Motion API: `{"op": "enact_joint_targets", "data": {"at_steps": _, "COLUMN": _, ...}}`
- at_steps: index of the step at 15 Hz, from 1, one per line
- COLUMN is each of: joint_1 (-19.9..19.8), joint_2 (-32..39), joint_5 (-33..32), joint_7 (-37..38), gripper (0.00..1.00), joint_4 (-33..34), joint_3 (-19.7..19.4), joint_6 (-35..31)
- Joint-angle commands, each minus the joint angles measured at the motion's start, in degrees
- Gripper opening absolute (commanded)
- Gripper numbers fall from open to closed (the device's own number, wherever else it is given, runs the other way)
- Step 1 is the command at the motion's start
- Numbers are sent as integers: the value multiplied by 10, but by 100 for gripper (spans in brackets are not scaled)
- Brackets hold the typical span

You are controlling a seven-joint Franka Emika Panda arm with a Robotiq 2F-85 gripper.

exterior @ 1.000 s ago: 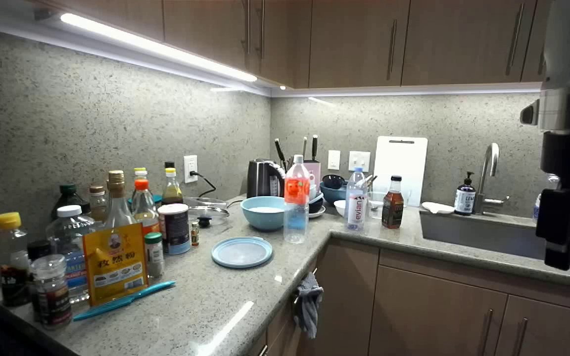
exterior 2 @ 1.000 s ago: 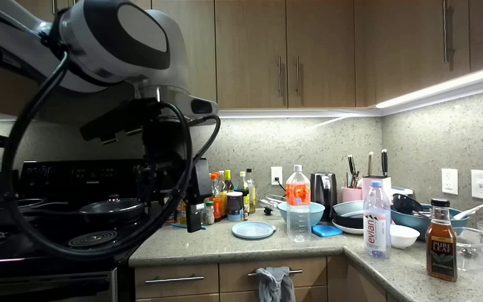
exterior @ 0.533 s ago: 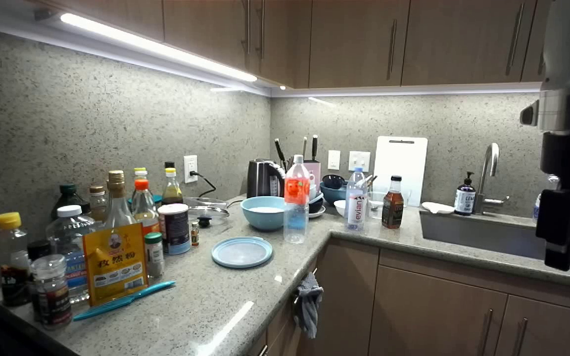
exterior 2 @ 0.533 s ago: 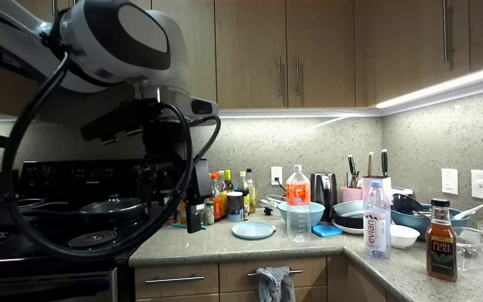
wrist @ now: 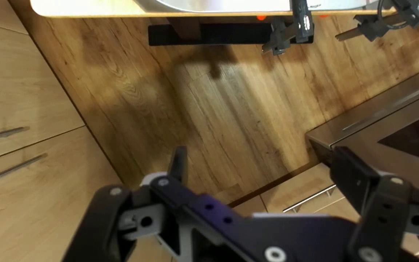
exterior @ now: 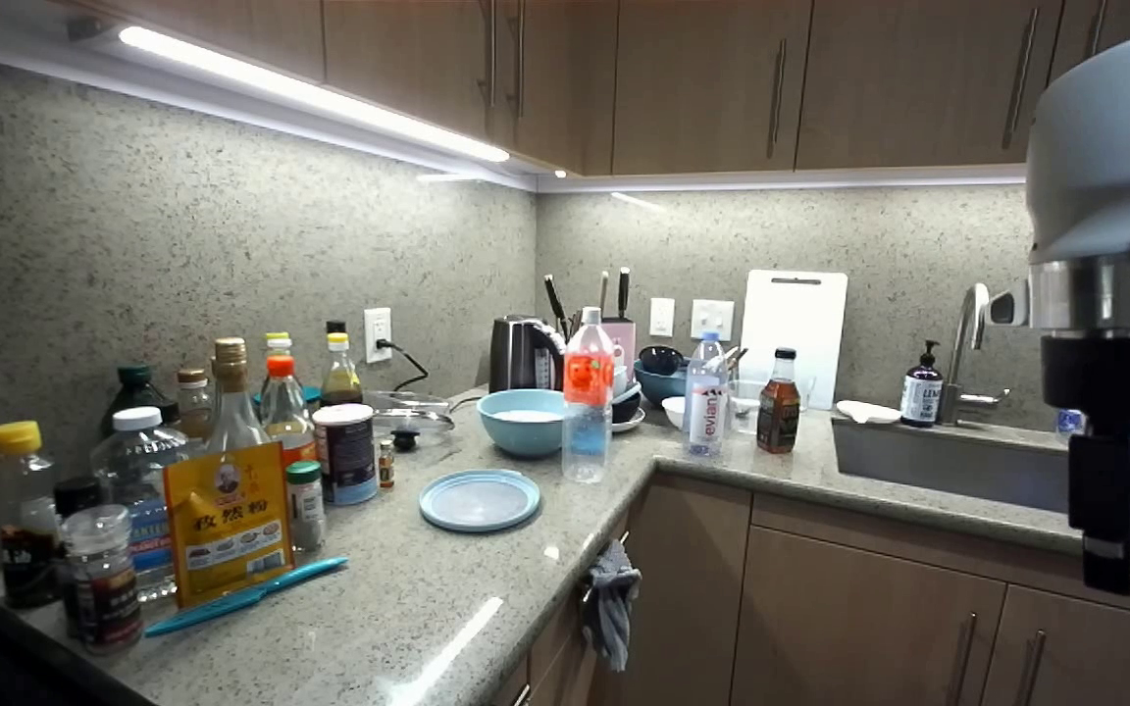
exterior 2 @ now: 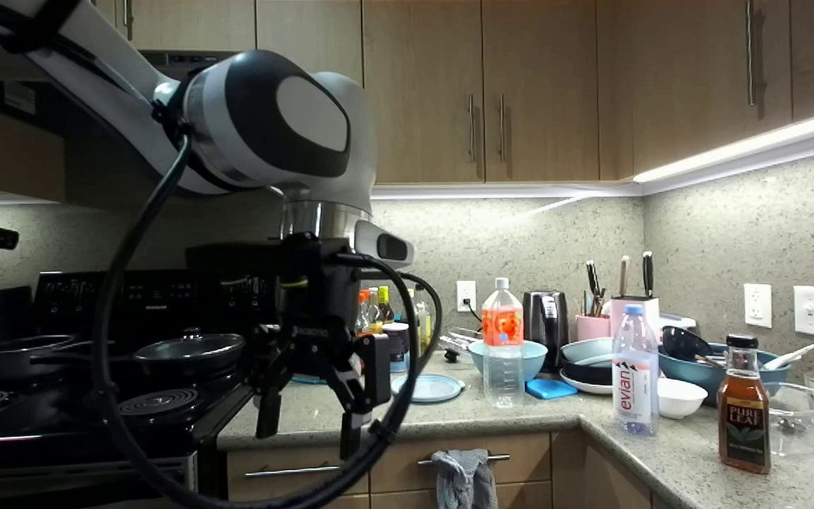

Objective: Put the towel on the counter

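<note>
Fingers point(exterior 2: 268, 416) hang wide apart, amber liquid point(exterior 2: 744, 387) fills the Pure Leaf bottle point(exterior 2: 744, 418), and knives point(exterior 2: 648, 274) stand in the pink block point(exterior 2: 650, 311)

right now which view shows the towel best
An exterior view, where the gray towel shows down to its lower end. Also in an exterior view, it hangs from a drawer handle, cropped at the picture's bottom. The wrist view shows none of it.

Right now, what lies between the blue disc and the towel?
In an exterior view, a stretch of counter and a strip of drawer front lie between the disc and the towel.
</note>
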State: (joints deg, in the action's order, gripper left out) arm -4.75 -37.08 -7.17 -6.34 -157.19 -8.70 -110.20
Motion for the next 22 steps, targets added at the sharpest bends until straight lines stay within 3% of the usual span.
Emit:
{"op": "enact_joint_targets", "data": {"at_steps": 1, "joint_1": 15, "joint_2": 109, "joint_5": 8, "joint_7": -108, "gripper": 100, "joint_4": 25, "joint_3": -38, "joint_6": -32}}
{"op": "enact_joint_targets", "data": {"at_steps": 3, "joint_1": 21, "joint_2": 165, "joint_5": 8, "joint_7": -151, "gripper": 100, "joint_4": 38, "joint_3": -44, "joint_6": -48}}
{"op": "enact_joint_targets", "data": {"at_steps": 5, "joint_1": 19, "joint_2": 218, "joint_5": -3, "joint_7": -137, "gripper": 100, "joint_4": 61, "joint_3": -27, "joint_6": -54}}
{"op": "enact_joint_targets", "data": {"at_steps": 6, "joint_1": 7, "joint_2": 156, "joint_5": 3, "joint_7": -126, "gripper": 100, "joint_4": 27, "joint_3": -28, "joint_6": -50}}
{"op": "enact_joint_targets", "data": {"at_steps": 8, "joint_1": 7, "joint_2": 183, "joint_5": 3, "joint_7": -126, "gripper": 100, "joint_4": 38, "joint_3": -24, "joint_6": -51}}
{"op": "enact_joint_targets", "data": {"at_steps": 14, "joint_1": 8, "joint_2": 175, "joint_5": 1, "joint_7": -131, "gripper": 100, "joint_4": 38, "joint_3": -24, "joint_6": -57}}
{"op": "enact_joint_targets", "data": {"at_steps": 18, "joint_1": 17, "joint_2": 216, "joint_5": 2, "joint_7": -141, "gripper": 100, "joint_4": 43, "joint_3": -17, "joint_6": -164}}
{"op": "enact_joint_targets", "data": {"at_steps": 22, "joint_1": 37, "joint_2": 291, "joint_5": 58, "joint_7": -208, "gripper": 100, "joint_4": 59, "joint_3": -31, "joint_6": -301}}
